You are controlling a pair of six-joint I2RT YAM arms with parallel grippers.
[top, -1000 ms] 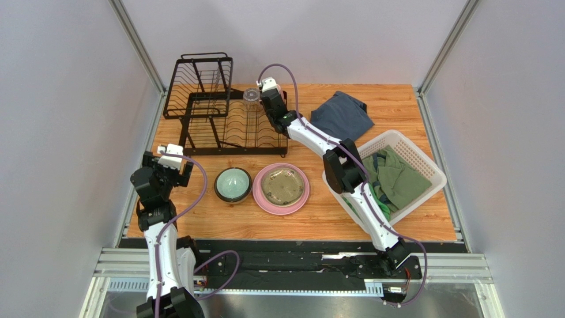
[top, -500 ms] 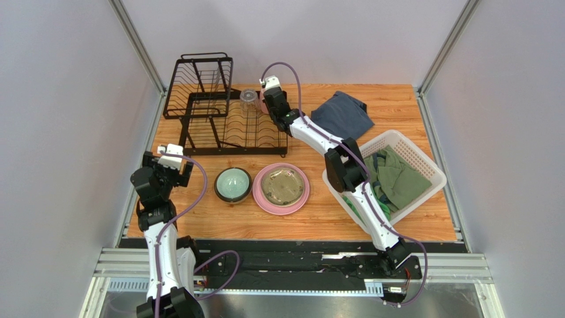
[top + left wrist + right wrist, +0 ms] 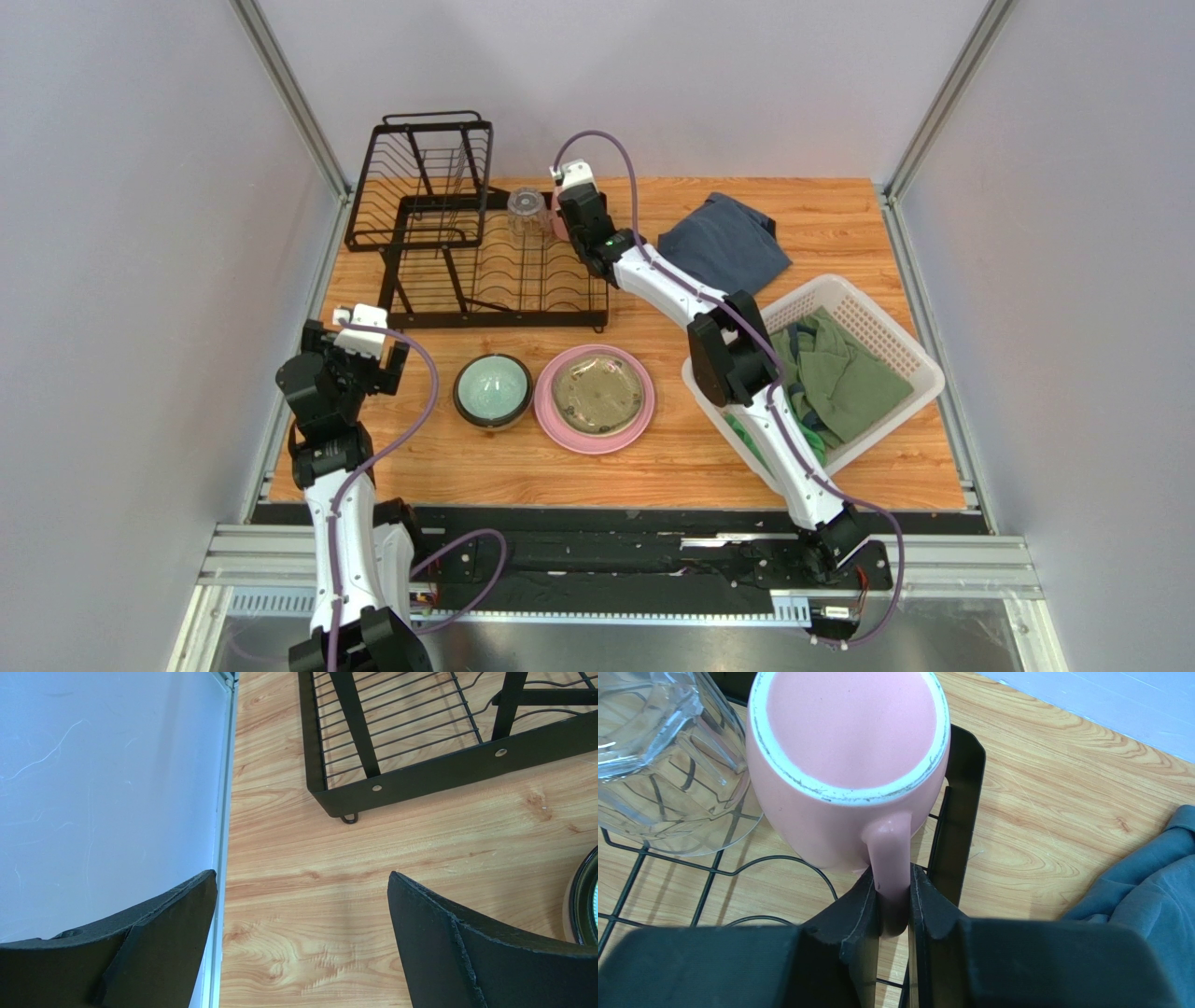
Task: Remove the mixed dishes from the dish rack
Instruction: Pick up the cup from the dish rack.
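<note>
Our right claw (image 3: 894, 906) is clamped on the handle of the pink mug (image 3: 843, 777). The mug sits upside down directly ahead of the fingers, at a corner of the dish rack (image 3: 962, 812). The glass tumbler (image 3: 661, 756) stands just left of the mug, touching it or nearly so. Our left claw (image 3: 300, 889) hangs with its fingers wide apart over bare surface (image 3: 421, 833), with the rack's corner ahead of it. We judge this to be the mug's lift-out. The next move calls for a straight rise clear of the wires without nudging the tumbler, then a carry back toward us, where the teal bowl (image 3: 493, 388) and pink plate (image 3: 638, 420) already sit.
</note>
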